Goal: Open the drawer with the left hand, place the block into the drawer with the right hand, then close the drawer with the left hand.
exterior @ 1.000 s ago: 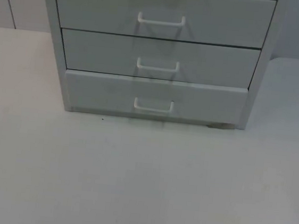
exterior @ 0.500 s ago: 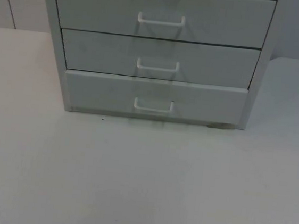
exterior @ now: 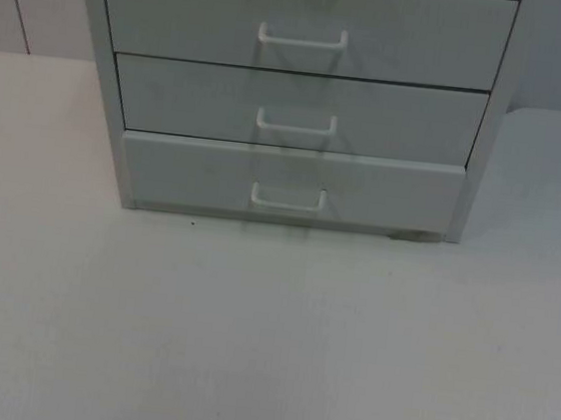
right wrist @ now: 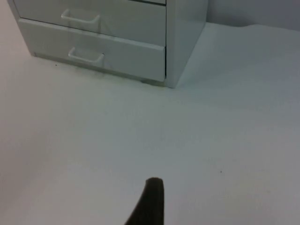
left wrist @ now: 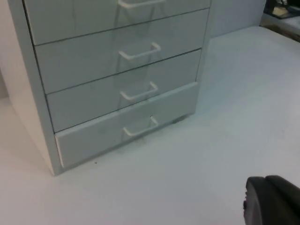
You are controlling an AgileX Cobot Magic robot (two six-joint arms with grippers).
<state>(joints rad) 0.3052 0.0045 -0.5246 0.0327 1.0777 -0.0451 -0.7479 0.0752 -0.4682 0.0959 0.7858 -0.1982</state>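
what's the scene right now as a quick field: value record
cabinet: grey drawer cabinet standing on the white table
drawers: all look closed; bottom drawer front sits slightly proud
handles: white, one per drawer; bottom handle
left gripper: fingertip away from the cabinet, above the table
right gripper: fingertip above the table, away from the cabinet

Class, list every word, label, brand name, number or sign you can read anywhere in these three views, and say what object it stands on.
None: no readable text anywhere.
The pale grey drawer cabinet has plain fronts and white loop handles, unlabelled.
The white table top is unmarked.
The dark clutter beyond the table's far edge is too blurred to read.
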